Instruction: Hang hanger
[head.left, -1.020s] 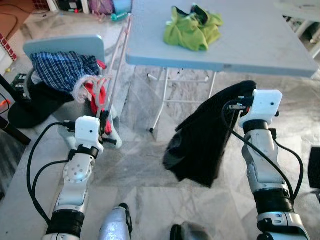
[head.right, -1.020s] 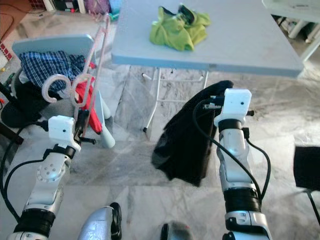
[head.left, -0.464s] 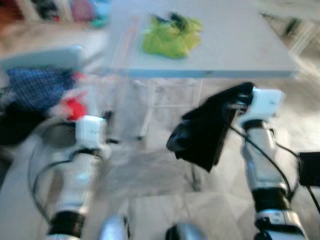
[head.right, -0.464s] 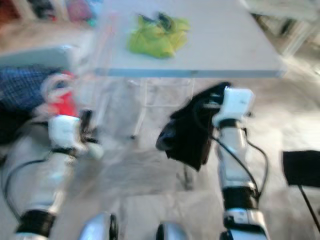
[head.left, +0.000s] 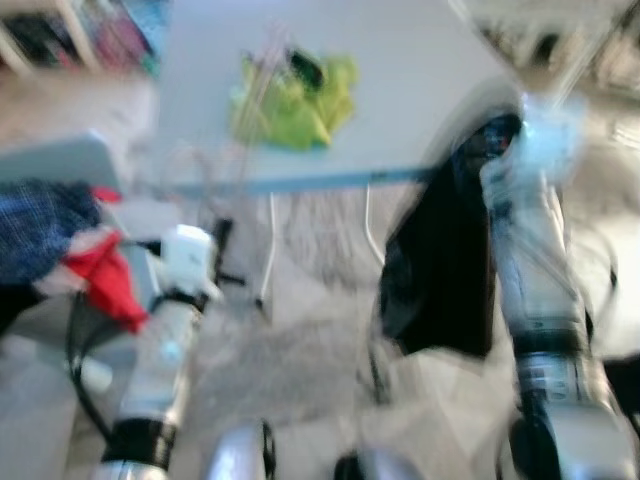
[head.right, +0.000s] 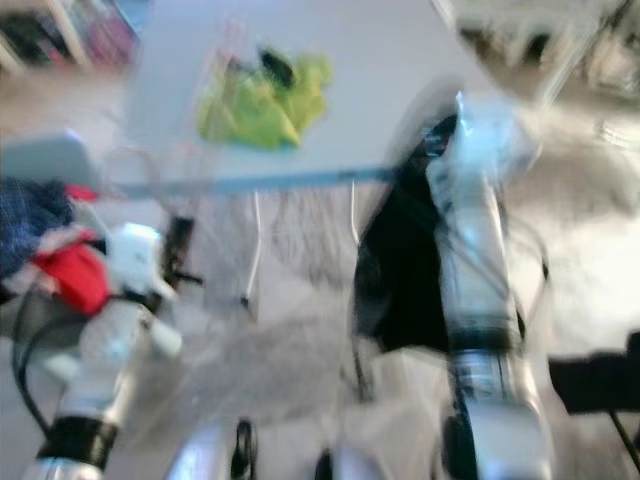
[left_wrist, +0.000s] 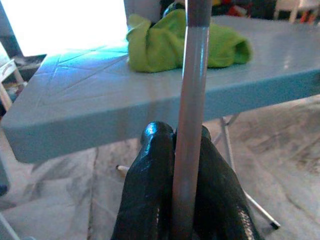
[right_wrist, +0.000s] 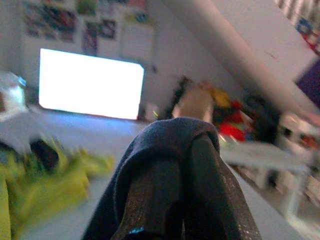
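Observation:
Everything in the head views is blurred. A thin pink hanger (left_wrist: 192, 90) stands upright in my left gripper (left_wrist: 176, 132), which is shut on its rod in front of the blue folding table (head.left: 400, 60). In the left eye view the hanger (head.left: 262, 70) reaches up over the table edge from my left gripper (head.left: 220, 240). My right gripper (head.left: 490, 135) is up at the table's front edge, shut on a dark garment (head.left: 440, 270) that hangs down from it. In the right wrist view the garment (right_wrist: 150, 145) is draped over the fingers.
A crumpled green cloth (head.left: 290, 100) lies on the table. At the left a chair (head.left: 60, 160) is piled with clothes, among them a plaid piece (head.left: 35, 225) and a red one (head.left: 105, 280). Marble floor (head.left: 290, 350) lies below, with the table's legs (head.left: 268, 250) ahead.
The head view has swung and blurred more. My right gripper has risen with the dark garment to the table edge. The left gripper still holds the hanger, now nearer the table.

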